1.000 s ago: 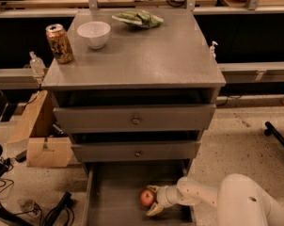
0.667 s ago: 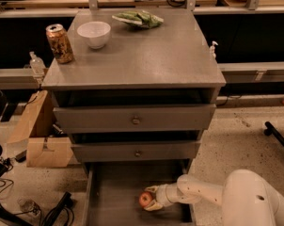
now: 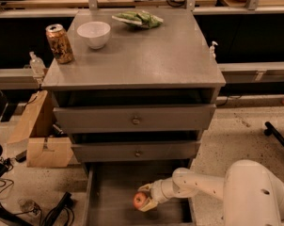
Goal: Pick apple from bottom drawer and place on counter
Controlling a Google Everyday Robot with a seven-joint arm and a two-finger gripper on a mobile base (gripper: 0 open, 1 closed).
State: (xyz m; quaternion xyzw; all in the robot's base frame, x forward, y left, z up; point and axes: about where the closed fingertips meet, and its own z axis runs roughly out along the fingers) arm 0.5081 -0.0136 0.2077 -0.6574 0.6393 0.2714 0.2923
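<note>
Apple (image 3: 140,200), clamped in the gripper (image 3: 144,199) inside the bottom drawer (image 3: 109,187), might clip the drawer front (image 3: 109,150) above that gripper when lifted.

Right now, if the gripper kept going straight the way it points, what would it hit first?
The apple, right at the tip of the gripper, which points left inside the bottom drawer. Behind it, probably the drawer's left wall.

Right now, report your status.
Gripper down in wide grey bottom drawer, against small red-orange apple. Apple not yet on flat grey counter. White bowl, brown can at counter's back.
</note>
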